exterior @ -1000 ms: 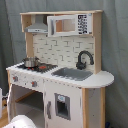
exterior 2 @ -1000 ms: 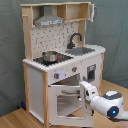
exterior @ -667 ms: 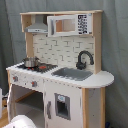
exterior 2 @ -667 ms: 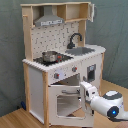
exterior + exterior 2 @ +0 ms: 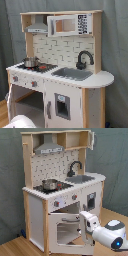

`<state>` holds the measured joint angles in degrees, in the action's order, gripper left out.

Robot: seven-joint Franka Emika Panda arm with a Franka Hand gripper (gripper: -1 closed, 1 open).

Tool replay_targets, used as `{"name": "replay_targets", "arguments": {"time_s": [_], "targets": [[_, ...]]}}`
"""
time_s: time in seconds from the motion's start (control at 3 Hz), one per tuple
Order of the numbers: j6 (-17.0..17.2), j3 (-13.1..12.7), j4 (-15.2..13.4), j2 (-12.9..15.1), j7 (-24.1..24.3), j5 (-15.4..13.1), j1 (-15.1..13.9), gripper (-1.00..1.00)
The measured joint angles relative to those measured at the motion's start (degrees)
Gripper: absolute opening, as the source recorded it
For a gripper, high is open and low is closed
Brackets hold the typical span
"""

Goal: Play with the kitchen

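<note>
A grey-green curtain (image 5: 115, 45) hangs as the backdrop in both exterior views. Light wooden floor (image 5: 15, 247) shows low in the second exterior view, left of the claw.
</note>
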<state>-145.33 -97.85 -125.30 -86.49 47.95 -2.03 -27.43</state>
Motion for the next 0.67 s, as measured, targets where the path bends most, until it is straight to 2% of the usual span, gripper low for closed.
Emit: {"name": "replay_targets", "arguments": {"time_s": [0.33,0.67], "targets": [[1.0,3.4,1.7,0.1,-1.7,-3.8,1.5,1.00],[1.3,7.0,1.5,0.3,-6.6,-6.7,2.7,1.00]]}}
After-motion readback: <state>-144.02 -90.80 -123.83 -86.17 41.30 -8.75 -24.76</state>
